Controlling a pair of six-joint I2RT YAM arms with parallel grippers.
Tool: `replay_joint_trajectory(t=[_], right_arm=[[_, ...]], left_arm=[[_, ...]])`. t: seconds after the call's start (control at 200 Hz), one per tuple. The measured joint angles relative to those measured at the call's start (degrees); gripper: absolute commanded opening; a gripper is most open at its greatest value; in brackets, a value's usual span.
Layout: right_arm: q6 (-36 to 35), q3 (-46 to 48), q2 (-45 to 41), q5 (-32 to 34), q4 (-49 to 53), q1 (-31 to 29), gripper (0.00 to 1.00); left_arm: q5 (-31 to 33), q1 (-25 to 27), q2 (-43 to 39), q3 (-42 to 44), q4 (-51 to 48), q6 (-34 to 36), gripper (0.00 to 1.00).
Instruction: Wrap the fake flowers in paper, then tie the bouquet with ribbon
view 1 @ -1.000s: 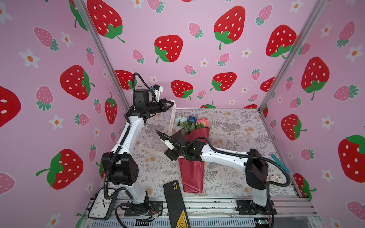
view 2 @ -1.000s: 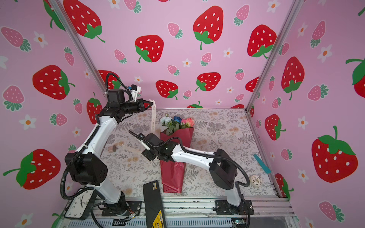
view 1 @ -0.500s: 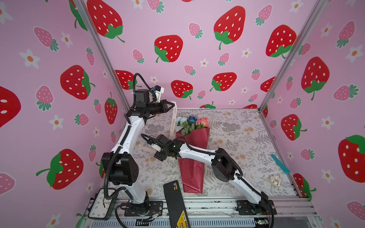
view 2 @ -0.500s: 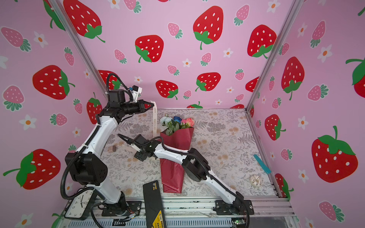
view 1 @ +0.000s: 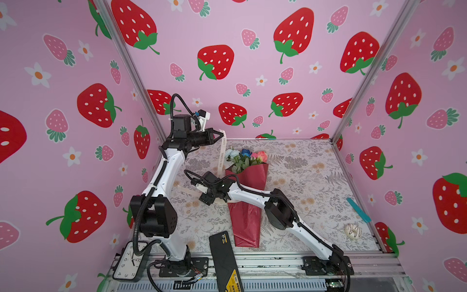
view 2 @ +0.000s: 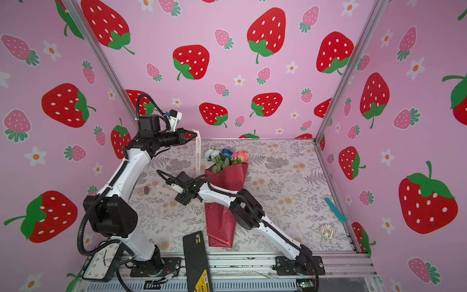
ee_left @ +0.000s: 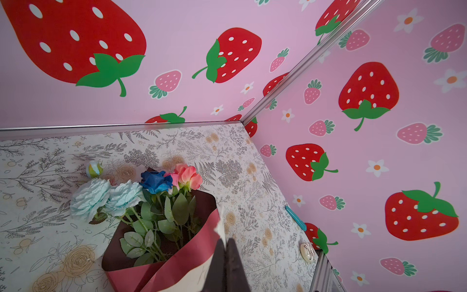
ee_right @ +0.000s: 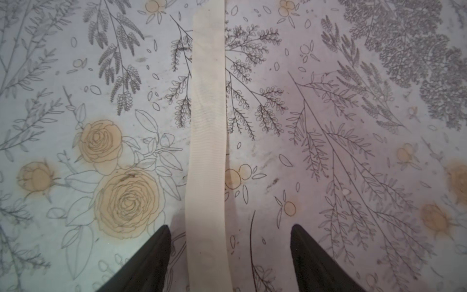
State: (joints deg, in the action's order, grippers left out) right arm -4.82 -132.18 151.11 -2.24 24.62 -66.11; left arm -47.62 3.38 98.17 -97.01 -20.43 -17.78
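Ribbon of cream ribbed fabric with dark lettering (view 1: 221, 154) hangs from the left arm's dark fingers (ee_left: 227, 273), which are closed on its upper end left of centre in both top views; held high like this, the strip probably hangs straight and clear of the blooms while its other end is dealt with. That other end lies flat on the floral-printed desk (view 1: 303, 177), and the right wrist view shows it running between the right arm's black tapered fingers (ee_right: 151, 257), which stand apart on either side of it without touching, apparently ready to pinch it. The bouquet of fake flowers in glossy dark red wrapping paper (view 1: 252, 177) lies at the centre of the desk, pale blue, dark blue and coral blooms toward the pink strawberry-printed back wall (view 1: 252, 32), its narrow tail toward the lower edge of the frame; the right arm reaches across its middle. The paper looks stiff and slick, folded into a cone; the leaves are matte and veined, the ribbon limp and finely woven. No knot shows around the wrap yet.
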Motion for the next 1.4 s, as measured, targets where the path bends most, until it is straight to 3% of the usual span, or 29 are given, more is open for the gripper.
replay_joint_trajectory(t=[0.175, 0.435, 0.61, 0.9, 1.401], right_arm=[[-0.59, -0.13, 0.24, -2.8, 0.37, 0.0, 0.52], [-2.14, -0.66, 0.46, -5.57, 1.84, -0.37, 0.15], [-2.8, -0.79, 0.46, -5.7, 2.38, -0.81, 0.0], [-2.6, 2.99, -1.9, -4.85, 1.53, -1.03, 0.0], [2.82, 35.56, -33.0, -5.22, -9.62, -1.66, 0.0]], left_arm=[[0.0, -0.02, 0.0, 0.02, 0.0, -0.02, 0.0], [0.02, -0.42, -0.52, 1.03, 0.02, -0.07, 0.0], [0.02, -0.87, -0.68, 1.7, 0.26, -0.42, 0.0], [0.02, -1.7, -1.14, 2.6, 1.11, -0.61, 0.0], [0.66, -6.95, -5.33, 8.76, 4.76, -4.44, 0.0]])
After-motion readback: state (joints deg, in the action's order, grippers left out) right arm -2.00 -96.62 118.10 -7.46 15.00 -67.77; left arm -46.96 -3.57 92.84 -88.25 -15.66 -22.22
